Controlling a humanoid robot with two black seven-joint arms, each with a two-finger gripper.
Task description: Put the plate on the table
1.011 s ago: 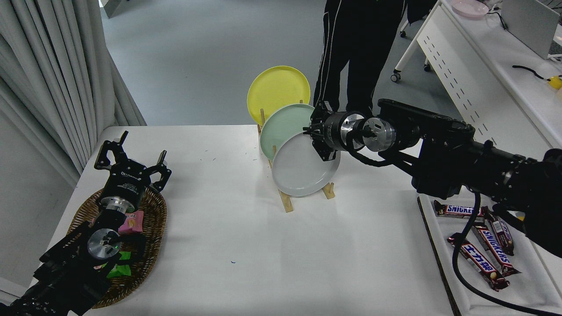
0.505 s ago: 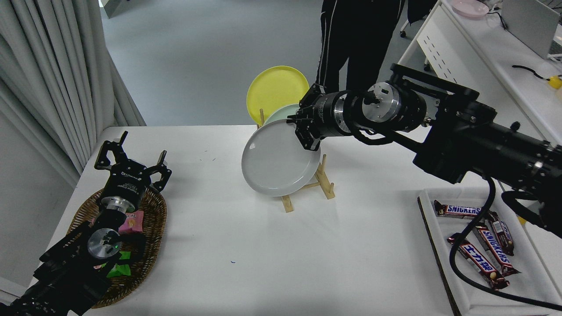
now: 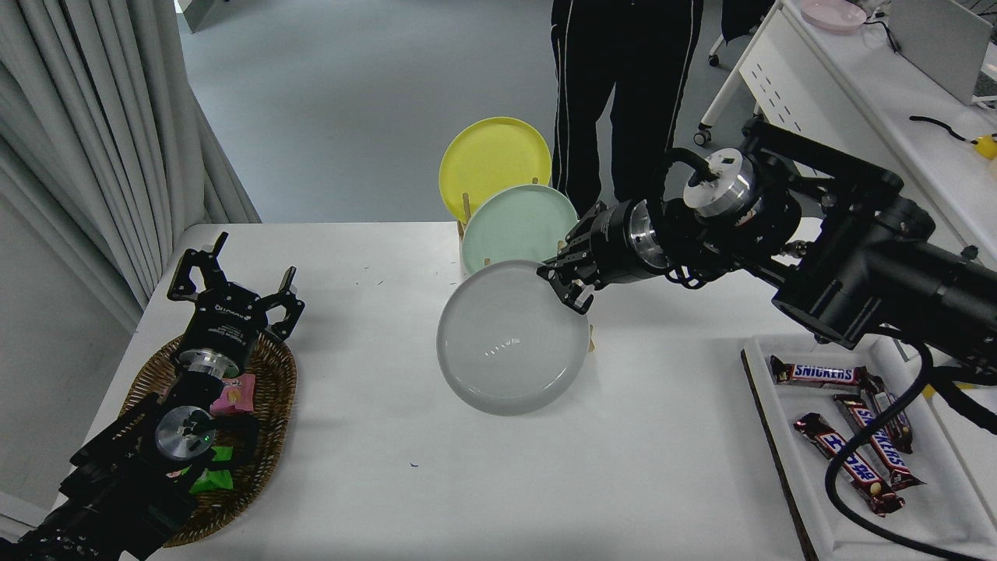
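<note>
The right gripper (image 3: 566,282) had its fingers clamped on the upper right rim of the grey plate (image 3: 510,339), holding it tilted over the middle of the white table (image 3: 436,483), in front of the mint green plate (image 3: 514,226) and yellow plate (image 3: 493,160). The left gripper (image 3: 234,284) sat parked, fingers spread, over the wicker basket (image 3: 273,421).

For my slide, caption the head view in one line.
Right gripper holds the grey plate by its rim above the white table.
</note>
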